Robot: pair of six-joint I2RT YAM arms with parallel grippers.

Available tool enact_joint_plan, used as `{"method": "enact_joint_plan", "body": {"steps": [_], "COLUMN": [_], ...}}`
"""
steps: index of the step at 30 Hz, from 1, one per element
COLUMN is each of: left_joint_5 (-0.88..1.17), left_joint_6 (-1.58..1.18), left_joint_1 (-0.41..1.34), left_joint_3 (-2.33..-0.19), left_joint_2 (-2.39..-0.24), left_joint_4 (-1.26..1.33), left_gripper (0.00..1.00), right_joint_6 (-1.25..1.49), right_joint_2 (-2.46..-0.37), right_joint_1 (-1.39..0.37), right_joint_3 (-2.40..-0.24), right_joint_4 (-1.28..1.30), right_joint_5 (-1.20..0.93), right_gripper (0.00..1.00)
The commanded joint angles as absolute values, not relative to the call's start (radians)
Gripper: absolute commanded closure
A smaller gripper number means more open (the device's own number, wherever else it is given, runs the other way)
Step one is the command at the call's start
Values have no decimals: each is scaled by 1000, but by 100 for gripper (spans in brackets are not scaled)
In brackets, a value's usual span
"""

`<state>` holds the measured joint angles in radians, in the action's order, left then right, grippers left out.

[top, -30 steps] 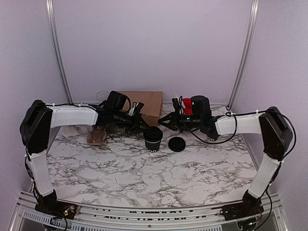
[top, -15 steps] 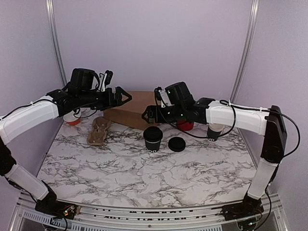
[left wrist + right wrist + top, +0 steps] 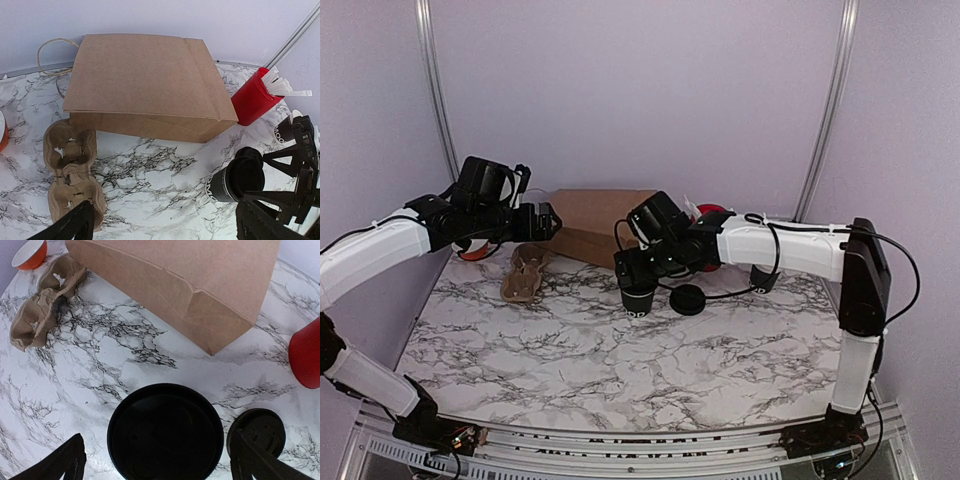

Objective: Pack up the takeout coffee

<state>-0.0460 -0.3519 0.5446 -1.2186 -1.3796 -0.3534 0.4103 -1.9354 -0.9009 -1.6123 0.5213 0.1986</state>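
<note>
A small black cup with a white rim stands at the right, partly behind my right arm; the left wrist view shows it [image 3: 284, 132] at the right edge. The takeout coffee, a black cup [image 3: 638, 302] with white lettering and a black lid on top, stands mid-table. My right gripper [image 3: 632, 270] hangs open just above this cup [image 3: 165, 432], a finger on either side, neither touching it. My left gripper [image 3: 548, 220] is open and empty, raised before the brown paper bag [image 3: 600, 222]. A loose flat black lid [image 3: 688, 299] lies right of the lidded cup.
A cardboard cup carrier [image 3: 525, 272] lies left of the bag. A red cup with white sticks [image 3: 712, 212] stands behind my right arm. A red bowl [image 3: 470, 254] sits at the far left by the wall.
Both grippers have opened. My left gripper pulled back to the left, away from the bag. My right gripper swung left and came down over the lidded cup.
</note>
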Motion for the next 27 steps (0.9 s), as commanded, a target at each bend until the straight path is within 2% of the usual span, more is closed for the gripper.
{"method": "enact_joint_plan", "body": {"steps": [1, 12, 19, 27], "left_joint_5": [-77, -64, -51, -45], "left_joint_6": [-330, -334, -337, -340], "left_joint_1": [534, 532, 530, 528], "left_joint_3": [-1206, -1193, -1193, -1192], "left_joint_2": [-1354, -1344, -1342, -1346], "left_joint_4": [-382, -382, -382, -381], "left_gripper": [1, 1, 1, 1], "right_joint_6": [409, 413, 425, 428], "right_joint_2": [-1951, -2012, -2012, -2021], "right_joint_1": [-915, -940, -944, -952], "right_joint_3": [-1659, -1717, -1710, -1702], "right_joint_4": [577, 615, 619, 636], "right_joint_5": [261, 302, 310, 325], "right_gripper": [5, 20, 26, 28]}}
